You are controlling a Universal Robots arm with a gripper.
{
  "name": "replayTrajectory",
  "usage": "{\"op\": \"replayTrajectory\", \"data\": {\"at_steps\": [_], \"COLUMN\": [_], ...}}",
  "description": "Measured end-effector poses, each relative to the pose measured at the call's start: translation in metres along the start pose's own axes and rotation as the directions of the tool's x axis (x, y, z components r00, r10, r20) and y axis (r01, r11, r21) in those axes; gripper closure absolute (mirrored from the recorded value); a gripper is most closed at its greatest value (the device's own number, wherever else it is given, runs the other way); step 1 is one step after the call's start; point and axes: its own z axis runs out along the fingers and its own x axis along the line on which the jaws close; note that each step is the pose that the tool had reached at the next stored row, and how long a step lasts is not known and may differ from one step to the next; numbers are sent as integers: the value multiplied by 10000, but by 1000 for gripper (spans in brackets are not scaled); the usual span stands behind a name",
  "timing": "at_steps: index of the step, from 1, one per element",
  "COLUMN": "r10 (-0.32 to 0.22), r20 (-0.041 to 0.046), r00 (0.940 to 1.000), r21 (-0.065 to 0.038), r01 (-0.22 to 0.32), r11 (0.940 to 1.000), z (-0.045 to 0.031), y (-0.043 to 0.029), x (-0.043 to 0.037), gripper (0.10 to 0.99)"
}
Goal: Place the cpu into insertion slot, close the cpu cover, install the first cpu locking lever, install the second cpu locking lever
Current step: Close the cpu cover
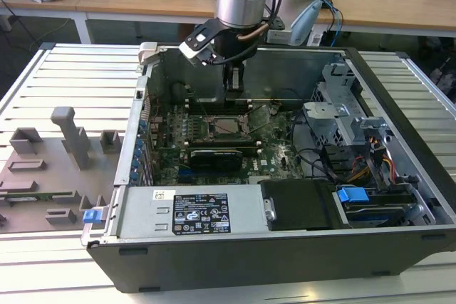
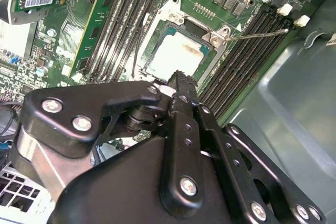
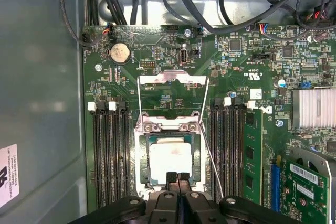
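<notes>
The cpu (image 3: 170, 160) lies flat in the insertion slot (image 3: 143, 156) of the green motherboard, its pale top also showing in the second wrist view (image 2: 176, 56). The cpu cover (image 3: 173, 77) stands raised off the socket, and the board shows through its window. A thin wire lever (image 3: 212, 161) slants up beside the socket, loose. My gripper (image 3: 177, 176) hangs just over the socket edge opposite the cover's hinge, fingers shut together with nothing between them. The exterior view shows the gripper (image 1: 234, 85) above the back of the socket (image 1: 224, 127).
Long black memory slots (image 3: 110, 156) flank the socket on both sides. A green expansion card (image 3: 304, 182) and a heatsink (image 3: 314, 108) lie to one side. Case walls (image 1: 285, 69), a drive cage (image 1: 342, 119) and cables (image 1: 370, 161) ring the board. Grey fixtures (image 1: 64, 147) stand outside the case.
</notes>
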Motion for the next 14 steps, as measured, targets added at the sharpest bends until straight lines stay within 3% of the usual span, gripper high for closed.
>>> {"op": "replayTrajectory", "data": {"at_steps": [2,5,6,11,14], "r10": [-1,2,0,1,-1], "r20": [1,3,4,3,2], "r00": [10000,10000,10000,10000,10000], "r21": [1,2,5,17,28], "r01": [1,-2,0,-1,1], "r11": [10000,10000,10000,10000,10000], "z": [-1,-2,-3,-5,-6], "y": [14,92,148,295,436], "x": [1,3,5,9,13], "gripper": [980,980,980,980,980]}}
